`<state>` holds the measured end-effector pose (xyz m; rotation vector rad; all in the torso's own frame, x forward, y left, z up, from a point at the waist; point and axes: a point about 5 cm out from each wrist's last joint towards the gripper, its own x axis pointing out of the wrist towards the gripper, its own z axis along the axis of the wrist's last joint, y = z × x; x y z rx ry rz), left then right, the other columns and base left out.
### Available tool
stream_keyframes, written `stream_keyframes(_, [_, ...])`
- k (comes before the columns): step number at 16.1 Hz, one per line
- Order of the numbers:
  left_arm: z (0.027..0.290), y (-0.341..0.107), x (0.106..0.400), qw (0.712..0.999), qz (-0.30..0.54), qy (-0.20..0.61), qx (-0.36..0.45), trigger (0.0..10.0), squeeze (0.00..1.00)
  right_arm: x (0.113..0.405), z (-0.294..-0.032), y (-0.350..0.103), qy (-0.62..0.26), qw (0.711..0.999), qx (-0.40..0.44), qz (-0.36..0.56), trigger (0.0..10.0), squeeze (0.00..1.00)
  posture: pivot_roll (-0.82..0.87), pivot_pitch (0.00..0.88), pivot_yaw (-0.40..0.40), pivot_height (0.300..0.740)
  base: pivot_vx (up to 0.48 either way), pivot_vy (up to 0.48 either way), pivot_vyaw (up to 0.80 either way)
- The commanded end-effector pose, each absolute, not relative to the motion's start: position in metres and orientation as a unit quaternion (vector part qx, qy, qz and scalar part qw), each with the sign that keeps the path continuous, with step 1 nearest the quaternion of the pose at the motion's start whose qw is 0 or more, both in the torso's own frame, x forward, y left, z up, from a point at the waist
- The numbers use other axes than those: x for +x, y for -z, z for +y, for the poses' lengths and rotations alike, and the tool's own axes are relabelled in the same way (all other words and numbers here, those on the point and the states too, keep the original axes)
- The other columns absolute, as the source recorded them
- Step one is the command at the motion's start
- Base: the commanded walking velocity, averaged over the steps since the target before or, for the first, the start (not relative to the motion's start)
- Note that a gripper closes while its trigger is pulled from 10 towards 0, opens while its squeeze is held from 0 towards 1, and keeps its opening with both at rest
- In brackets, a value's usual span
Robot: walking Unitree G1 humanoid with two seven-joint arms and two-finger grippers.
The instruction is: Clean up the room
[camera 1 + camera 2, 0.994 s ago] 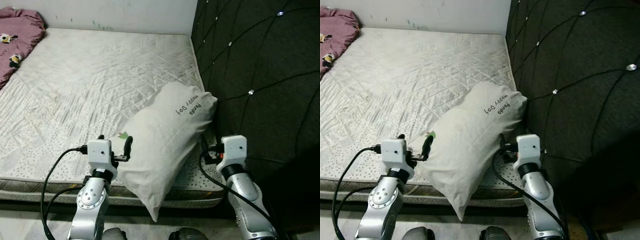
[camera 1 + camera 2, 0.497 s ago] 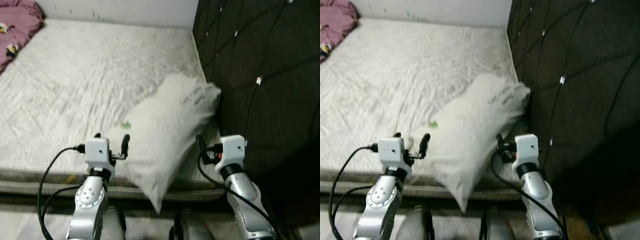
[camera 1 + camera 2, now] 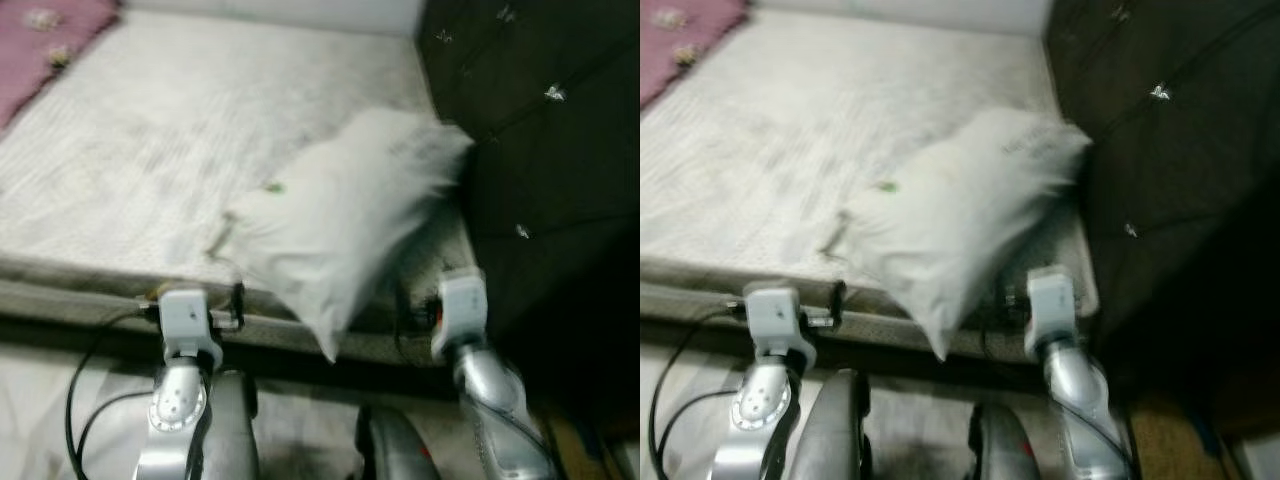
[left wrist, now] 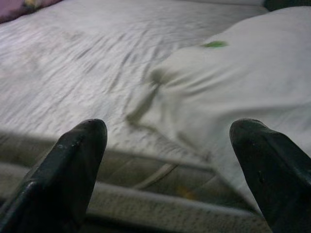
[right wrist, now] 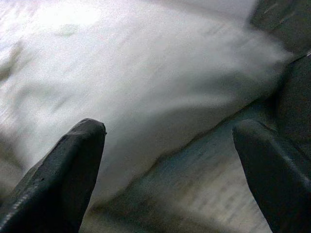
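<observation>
Silver forearms rise side by side at the near edge of the bed. The left gripper (image 4: 167, 160) has its fingers spread wide, nothing between them; the right gripper (image 5: 170, 165) is likewise spread and empty. Both stand just short of the white pillow (image 3: 345, 215), which lies ahead and between them. Its long axis runs diagonally, the near corner overhanging the mattress (image 3: 150, 150) edge, the far corner against the dark headboard (image 3: 540, 140). The right gripper appears slightly nearer.

White pillow (image 3: 345, 215), black tufted headboard (image 3: 545, 150)
</observation>
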<state>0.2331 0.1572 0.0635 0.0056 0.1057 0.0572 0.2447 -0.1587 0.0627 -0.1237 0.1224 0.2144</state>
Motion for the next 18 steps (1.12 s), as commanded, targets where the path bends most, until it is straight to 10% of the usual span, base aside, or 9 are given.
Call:
stream_keyframes(1, [0.16,-0.074,0.238,0.999,0.03,-0.034,0.011,10.0,0.0,0.247,-0.157,-0.068,-0.114,0.99,-0.061,0.053,10.0,0.0,0.0,0.117,-0.066,0.626,0.0,0.0,0.0])
stream_keyframes(18, [0.161,-0.078,0.234,0.999,0.03,-0.022,-0.005,10.0,0.0,0.244,-0.146,-0.071,-0.181,0.981,-0.05,0.049,10.0,0.0,0.0,0.151,-0.075,0.586,0.069,0.0,0.0])
